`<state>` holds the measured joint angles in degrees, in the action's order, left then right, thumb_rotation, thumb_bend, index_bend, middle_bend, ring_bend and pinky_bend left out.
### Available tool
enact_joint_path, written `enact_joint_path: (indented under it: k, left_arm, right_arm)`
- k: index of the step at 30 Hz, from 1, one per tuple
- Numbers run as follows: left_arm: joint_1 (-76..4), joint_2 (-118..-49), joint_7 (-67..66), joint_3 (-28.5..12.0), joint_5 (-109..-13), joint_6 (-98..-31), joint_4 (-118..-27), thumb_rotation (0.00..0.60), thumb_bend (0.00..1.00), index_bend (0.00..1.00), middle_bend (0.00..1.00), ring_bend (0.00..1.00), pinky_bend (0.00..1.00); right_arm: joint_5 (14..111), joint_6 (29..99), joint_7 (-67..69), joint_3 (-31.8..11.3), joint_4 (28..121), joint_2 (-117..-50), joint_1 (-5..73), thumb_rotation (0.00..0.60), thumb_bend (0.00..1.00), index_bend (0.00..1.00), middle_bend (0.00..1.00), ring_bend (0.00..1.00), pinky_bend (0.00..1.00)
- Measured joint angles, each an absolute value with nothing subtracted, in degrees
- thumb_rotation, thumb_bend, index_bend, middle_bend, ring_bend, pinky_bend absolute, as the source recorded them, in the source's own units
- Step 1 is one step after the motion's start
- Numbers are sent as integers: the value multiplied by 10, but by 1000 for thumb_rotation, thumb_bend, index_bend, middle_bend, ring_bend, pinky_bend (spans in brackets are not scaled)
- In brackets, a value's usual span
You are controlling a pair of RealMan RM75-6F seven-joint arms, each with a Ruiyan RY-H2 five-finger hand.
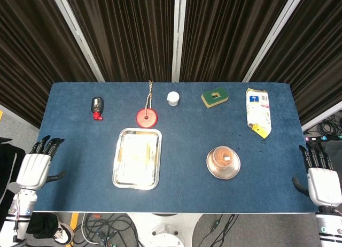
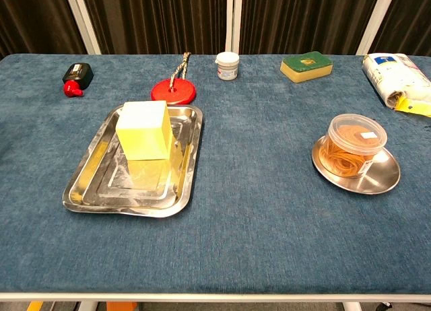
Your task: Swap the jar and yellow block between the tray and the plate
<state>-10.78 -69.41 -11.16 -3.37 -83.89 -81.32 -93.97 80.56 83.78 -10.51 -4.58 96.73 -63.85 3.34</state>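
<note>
Nothing is swapped yet: the yellow block (image 2: 143,130) stands on the tray (image 2: 86,190), the jar (image 2: 355,145) on the plate (image 2: 386,177) at 3 o'clock. Both the left hand (image 1: 36,166) and right hand (image 1: 322,177) hang empty, fingers apart, off the surface (image 2: 256,210). One item should first be parked on bare cloth.
</note>
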Motion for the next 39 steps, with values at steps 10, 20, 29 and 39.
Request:
enact_joint_path:
  k: [10, 20, 29, 39]
  left_arm:
    - [-108, -699, -108, -34, -839, -813, -933, 600, 25, 145, 157, 68, 185]
    - [-109, -703, -103, -31, -843, -810, -928, 600, 25, 151, 157, 68, 185]
    - [-109, -707, -91, -29, -844, -809, -917, 600, 25, 152, 157, 68, 184]
    - [-104, -705, -80, -28, -843, -813, -909, 600, 25, 152, 157, 68, 185]
  right_arm:
    - [807, 822, -114, -44, 968, -643, 43, 600, 210, 0, 0, 0, 0]
    - [811, 761, -166, -45, 986, -655, 87, 600, 210, 0, 0, 0, 0]
    - [776, 662, -263, -55, 1000, -707, 164, 600, 211, 0, 0, 0, 0]
    - [685, 588, -332, -77, 976, -788, 243, 600, 211, 0, 0, 0, 0]
